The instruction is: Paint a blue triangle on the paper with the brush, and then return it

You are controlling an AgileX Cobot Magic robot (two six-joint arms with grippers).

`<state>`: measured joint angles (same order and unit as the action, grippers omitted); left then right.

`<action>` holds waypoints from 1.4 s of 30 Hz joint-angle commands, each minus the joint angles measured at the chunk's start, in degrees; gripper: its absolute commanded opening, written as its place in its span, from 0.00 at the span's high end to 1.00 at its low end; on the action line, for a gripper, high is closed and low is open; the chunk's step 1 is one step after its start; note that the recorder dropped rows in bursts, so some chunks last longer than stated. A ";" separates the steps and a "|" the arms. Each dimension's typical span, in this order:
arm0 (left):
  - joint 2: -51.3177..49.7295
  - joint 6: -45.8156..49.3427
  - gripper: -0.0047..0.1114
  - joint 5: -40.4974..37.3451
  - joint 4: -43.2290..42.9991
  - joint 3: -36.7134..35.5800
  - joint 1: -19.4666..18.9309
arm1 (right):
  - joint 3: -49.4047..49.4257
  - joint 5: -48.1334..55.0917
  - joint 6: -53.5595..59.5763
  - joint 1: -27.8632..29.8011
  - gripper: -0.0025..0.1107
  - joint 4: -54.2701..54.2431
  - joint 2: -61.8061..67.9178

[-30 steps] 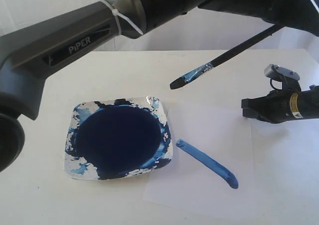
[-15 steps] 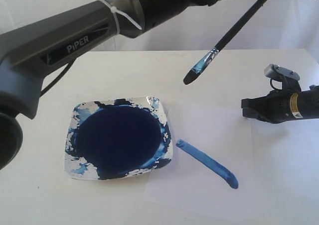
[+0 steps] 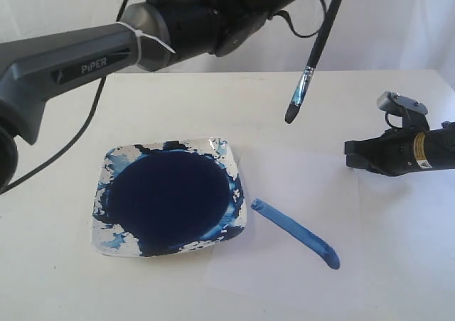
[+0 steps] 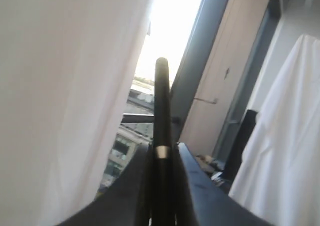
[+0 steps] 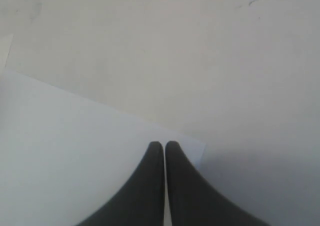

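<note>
- The paper lies flat on the white table beside the paint dish. The right gripper, jaws pressed together, sits at the paper's corner.
- The brush hangs nearly upright in the air, bristles down, pinched by the left gripper.
- Only one blue stroke is painted. The next side would probably join best if the tip lands lightly on one end of it.
</note>
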<state>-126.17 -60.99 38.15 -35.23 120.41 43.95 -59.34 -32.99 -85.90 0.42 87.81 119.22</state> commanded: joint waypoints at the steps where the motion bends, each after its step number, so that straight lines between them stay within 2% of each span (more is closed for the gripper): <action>1: 0.78 -11.14 0.96 7.86 -6.86 -0.96 -2.72 | -0.02 0.88 -0.02 0.07 0.95 0.47 -0.31; 9: 0.78 -11.02 0.96 8.31 -5.46 -1.95 -2.50 | -0.02 0.88 -0.02 0.07 0.95 0.47 -0.31; 11: 0.78 -11.13 0.96 9.65 -1.57 -3.46 -2.50 | -0.02 0.88 -0.02 0.07 0.95 0.47 -0.31; 15: 0.78 -11.71 0.96 18.80 7.47 -10.15 -2.63 | -0.02 0.77 -0.02 0.07 0.95 0.47 -0.31; 22: 0.39 -19.80 0.96 31.81 7.74 -15.47 -3.77 | -0.02 0.77 -0.02 0.07 0.95 0.47 -0.31; 25: -2.29 -23.74 0.96 31.81 8.67 -15.88 -3.77 | -0.02 0.77 -0.02 0.07 0.95 0.47 -0.31; 33: -8.01 -25.53 0.96 31.81 8.93 -15.88 -3.13 | -0.02 0.77 -0.02 0.07 0.95 0.47 -0.31; 42: -10.08 -23.33 0.96 31.81 8.09 -15.76 -0.64 | -0.02 0.77 -0.02 0.07 0.95 0.47 -0.31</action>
<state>-136.20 -85.56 68.64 -26.48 104.70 42.26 -59.34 -32.89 -85.90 0.42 87.81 119.22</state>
